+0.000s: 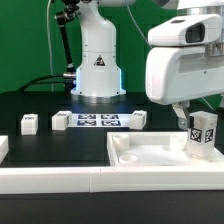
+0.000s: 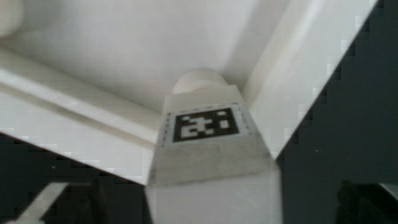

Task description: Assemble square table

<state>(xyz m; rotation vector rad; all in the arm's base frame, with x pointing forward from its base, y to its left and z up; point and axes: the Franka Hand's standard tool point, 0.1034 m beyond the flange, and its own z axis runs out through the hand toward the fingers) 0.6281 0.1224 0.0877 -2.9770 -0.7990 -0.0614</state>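
Observation:
The white square tabletop (image 1: 150, 153) lies on the black table at the exterior view's right, raised rim up. My gripper (image 1: 198, 119) is open around a white leg (image 1: 204, 137) with a black-white tag, and the leg stands upright at the tabletop's corner on the exterior view's right. In the wrist view the leg (image 2: 210, 150) runs out from between my jaws, and its far end sits at the inside corner of the tabletop's rim (image 2: 285, 60). Three more tagged legs (image 1: 29, 123) (image 1: 60, 119) (image 1: 137, 118) lie loose behind the tabletop. I cannot tell whether the leg touches the socket.
The marker board (image 1: 98, 120) lies flat in front of the arm's base (image 1: 97, 70). A long white rail (image 1: 90, 181) runs along the front edge. Another white part (image 1: 3, 148) sits at the exterior view's left edge.

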